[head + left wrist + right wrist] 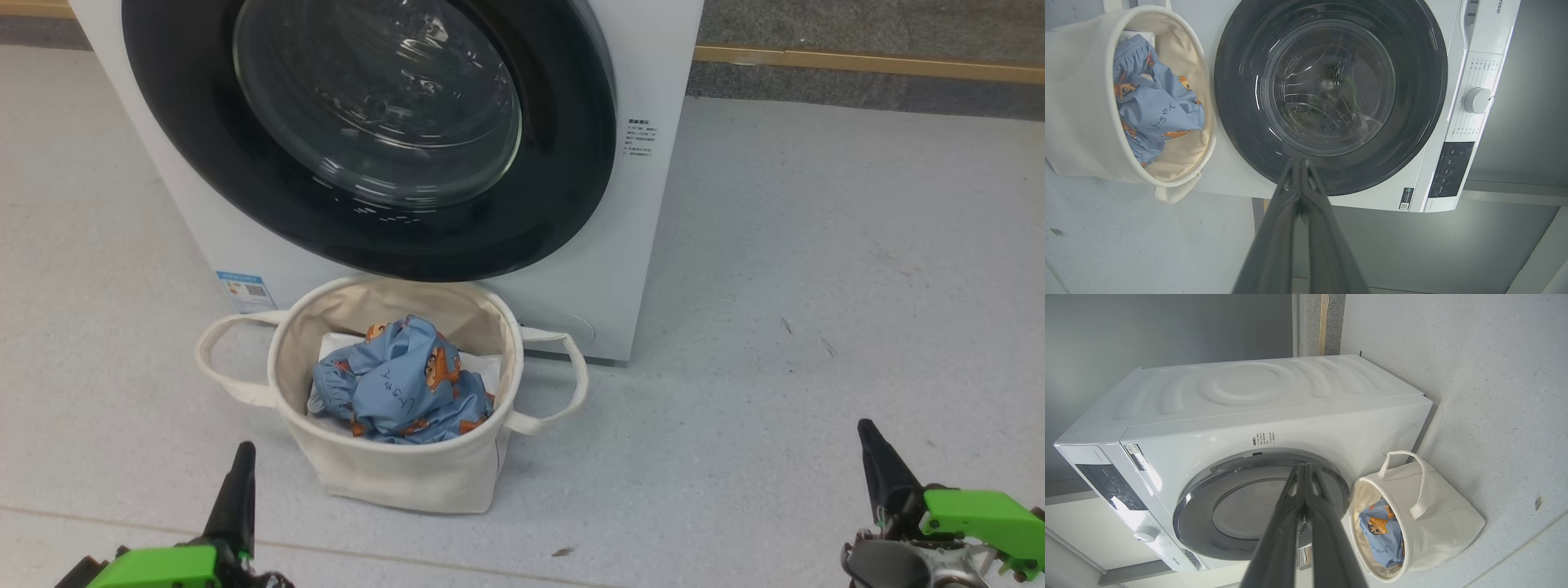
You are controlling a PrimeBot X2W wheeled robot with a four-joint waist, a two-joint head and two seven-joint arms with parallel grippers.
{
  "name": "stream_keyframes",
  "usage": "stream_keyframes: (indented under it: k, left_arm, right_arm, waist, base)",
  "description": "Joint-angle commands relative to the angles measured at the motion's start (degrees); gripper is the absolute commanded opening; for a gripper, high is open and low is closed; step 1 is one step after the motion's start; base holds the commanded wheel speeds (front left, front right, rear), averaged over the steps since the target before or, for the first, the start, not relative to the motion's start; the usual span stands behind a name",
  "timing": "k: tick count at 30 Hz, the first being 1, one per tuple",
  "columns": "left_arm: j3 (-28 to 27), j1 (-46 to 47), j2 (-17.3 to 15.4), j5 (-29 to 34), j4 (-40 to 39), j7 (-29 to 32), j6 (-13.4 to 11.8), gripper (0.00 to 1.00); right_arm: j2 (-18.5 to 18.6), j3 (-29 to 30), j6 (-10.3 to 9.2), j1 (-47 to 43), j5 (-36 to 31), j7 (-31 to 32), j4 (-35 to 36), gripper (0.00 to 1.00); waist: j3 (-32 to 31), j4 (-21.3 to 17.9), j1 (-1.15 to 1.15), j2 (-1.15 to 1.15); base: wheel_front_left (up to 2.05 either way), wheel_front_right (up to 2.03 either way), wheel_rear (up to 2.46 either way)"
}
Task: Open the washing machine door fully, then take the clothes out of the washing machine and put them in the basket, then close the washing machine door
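Blue printed clothes point(400, 384) lie crumpled inside the basket point(392, 478), which stands on the floor point(775, 327) just in front of the washing machine point(645, 245), below its shut door point(204, 163). Left claw point(243, 451) and right claw point(865, 429) hover either side of the basket's near side, both pinched tight, empty.

A pale grey speckled floor point(816, 245) is seen, bounded at its far edge by a wooden strip point(865, 61), with a grey textured surface point(857, 20) beyond it. A thin seam point(49, 513) is drawn across the floor near its front edge. A small dark fleck point(562, 552) and faint scuffs point(785, 325) are noted on the floor. A white folded sheet point(483, 369) is partly covered.
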State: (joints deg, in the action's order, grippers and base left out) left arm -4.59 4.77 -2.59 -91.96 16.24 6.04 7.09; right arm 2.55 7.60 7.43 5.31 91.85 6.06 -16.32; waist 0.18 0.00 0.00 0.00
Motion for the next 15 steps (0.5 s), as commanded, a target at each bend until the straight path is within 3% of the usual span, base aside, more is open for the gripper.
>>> stream_keyframes:
  k: [1, 15]
  left_arm:
    - [-1.95, 1.42, -0.29, -0.19, -2.21, 0.46, 0.40, 0.00]
    - [-1.95, 1.42, -0.29, -0.19, -2.21, 0.46, 0.40, 0.00]
  right_arm:
    - [0.32, -1.07, 0.06, 0.87, 0.31, 0.44, 2.30, 0.00]
    - [0.32, -1.07, 0.06, 0.87, 0.31, 0.43, 2.30, 0.00]
  waist:
    - [0.00, 0.00, 0.00, 0.00]
    - [0.00, 0.00, 0.00, 0.00]
  base:
    - [0.00, 0.00, 0.00]
    - [0.00, 0.00, 0.00]
